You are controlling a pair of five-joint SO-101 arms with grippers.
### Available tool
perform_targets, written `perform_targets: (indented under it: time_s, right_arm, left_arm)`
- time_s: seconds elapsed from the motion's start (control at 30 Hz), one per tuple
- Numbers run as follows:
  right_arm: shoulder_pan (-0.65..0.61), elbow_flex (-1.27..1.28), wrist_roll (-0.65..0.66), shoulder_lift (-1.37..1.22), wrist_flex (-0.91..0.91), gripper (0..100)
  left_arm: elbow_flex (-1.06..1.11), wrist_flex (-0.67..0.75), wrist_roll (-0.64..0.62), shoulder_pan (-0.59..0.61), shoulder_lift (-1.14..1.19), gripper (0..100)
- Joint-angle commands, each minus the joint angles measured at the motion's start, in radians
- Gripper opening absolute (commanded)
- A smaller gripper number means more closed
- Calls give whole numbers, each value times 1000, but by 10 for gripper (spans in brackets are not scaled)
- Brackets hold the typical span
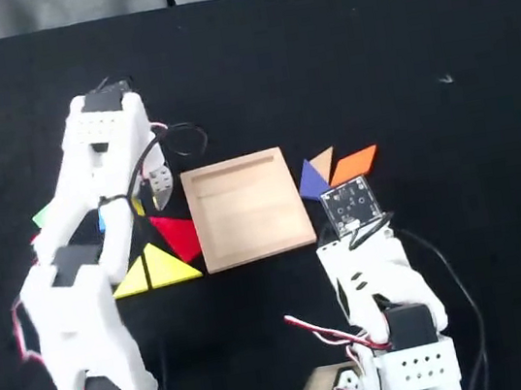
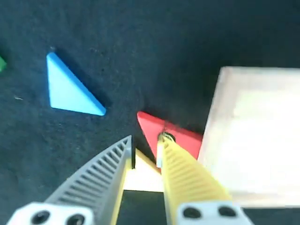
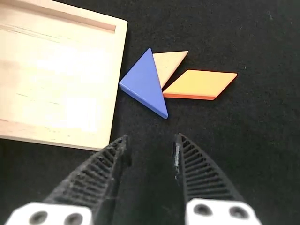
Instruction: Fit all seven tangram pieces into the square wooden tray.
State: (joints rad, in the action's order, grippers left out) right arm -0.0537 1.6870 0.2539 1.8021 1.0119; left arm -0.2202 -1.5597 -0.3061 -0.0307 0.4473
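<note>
The square wooden tray point(image 1: 248, 209) lies empty mid-table. Left of it are a red triangle point(image 1: 178, 235), a yellow triangle point(image 1: 154, 268), a light blue triangle point(image 2: 70, 89) and a green piece point(image 1: 41, 216). My left gripper point(image 2: 146, 143) hovers mostly shut over the red triangle point(image 2: 176, 136) and the yellow piece point(image 2: 143, 177), its yellow finger point(image 2: 180, 173) above the red triangle's edge, beside the tray point(image 2: 253, 131). Right of the tray point(image 3: 56, 79) lie a blue triangle point(image 3: 145, 84), a tan triangle point(image 3: 168, 64) and an orange parallelogram point(image 3: 199, 84). My right gripper point(image 3: 150, 145) is open, short of them, holding nothing.
The table is covered in black cloth point(image 1: 417, 64), with wide free room at the back and far right. The left arm point(image 1: 96, 210) stands tall over the left pieces and hides part of them. The right arm's base point(image 1: 413, 359) sits at the front edge.
</note>
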Motion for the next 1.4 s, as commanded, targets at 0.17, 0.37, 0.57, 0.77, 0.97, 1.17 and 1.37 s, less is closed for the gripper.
perform_targets:
  time_s: [0.17, 0.37, 0.57, 0.77, 0.97, 1.17, 1.37]
  right_arm:
    - [-9, -2, 12, 90, 5, 155]
    - [-9, -2, 12, 90, 5, 155]
    - [-9, -2, 12, 90, 6, 155]
    - [-9, -2, 86, 93, 32, 155]
    - [-9, -2, 120, 93, 32, 155]
    - [-9, -2, 126, 93, 32, 155]
    - [-9, -2, 126, 93, 31, 155]
  left_arm:
    - [271, 258, 51, -117, -158, 98]
    - [268, 282, 497, -50, -161, 151]
    - [288, 443, 698, -33, -120, 161]
    - [282, 439, 637, -153, -64, 161]
    - [274, 450, 566, -242, -68, 163]
    - [231, 353, 572, -236, -71, 162]
    - [209, 153, 838, -315, -133, 163]
